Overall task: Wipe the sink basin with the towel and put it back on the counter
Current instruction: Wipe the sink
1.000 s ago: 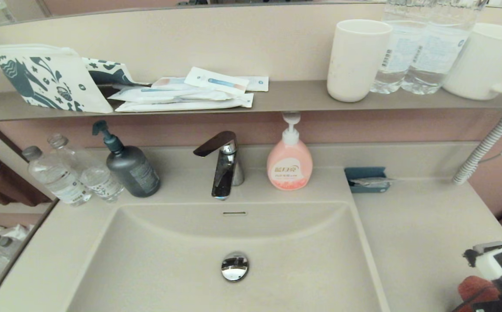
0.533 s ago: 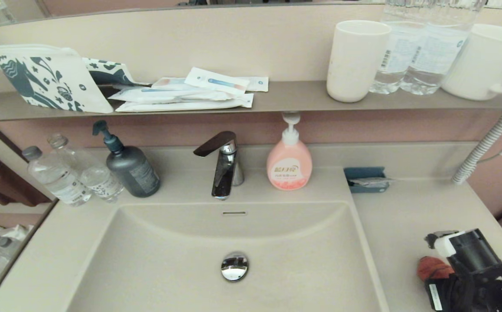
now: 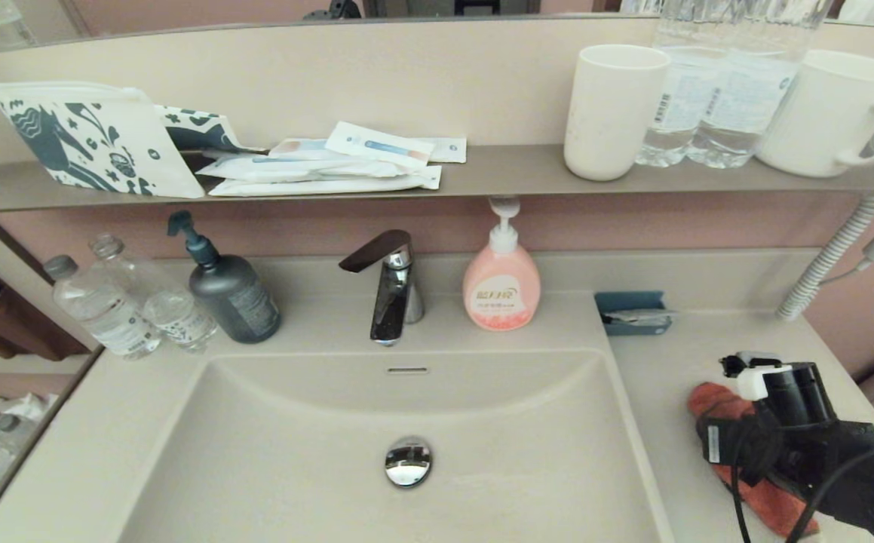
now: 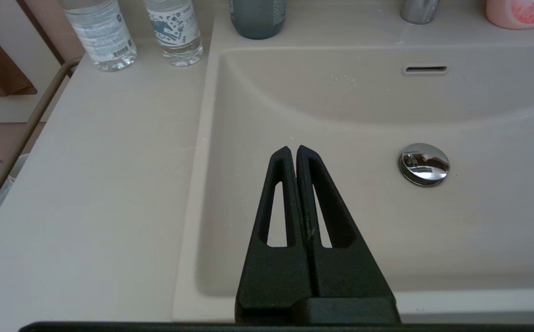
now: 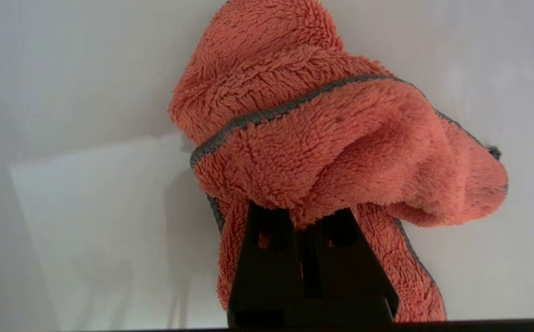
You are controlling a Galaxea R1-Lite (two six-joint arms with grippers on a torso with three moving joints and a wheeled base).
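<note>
The orange-coral towel [image 3: 714,401] with grey edging is bunched over the beige counter [image 3: 708,347], right of the sink basin [image 3: 293,452]. My right gripper [image 3: 719,443] is shut on the towel [image 5: 322,138]; its fingertips are buried under a fuzzy fold. The towel's lower end trails toward the counter's front edge. The basin's chrome drain plug [image 3: 409,461] sits at its middle, and the slot overflow [image 3: 408,370] on the far wall. My left gripper [image 4: 293,150] is shut and empty above the basin's near-left part [image 4: 363,115]; it does not show in the head view.
Behind the basin stand a chrome faucet [image 3: 391,290], a pink soap pump bottle [image 3: 502,290], a dark pump bottle [image 3: 229,294] and two water bottles [image 3: 105,309]. A blue dish [image 3: 633,311] sits on the counter's far right. A grey-brown shelf [image 3: 497,172] carries cups and packets.
My right arm has come up from the lower right corner, moving left and farther onto the counter with the towel held in it. More of the towel shows now.
</note>
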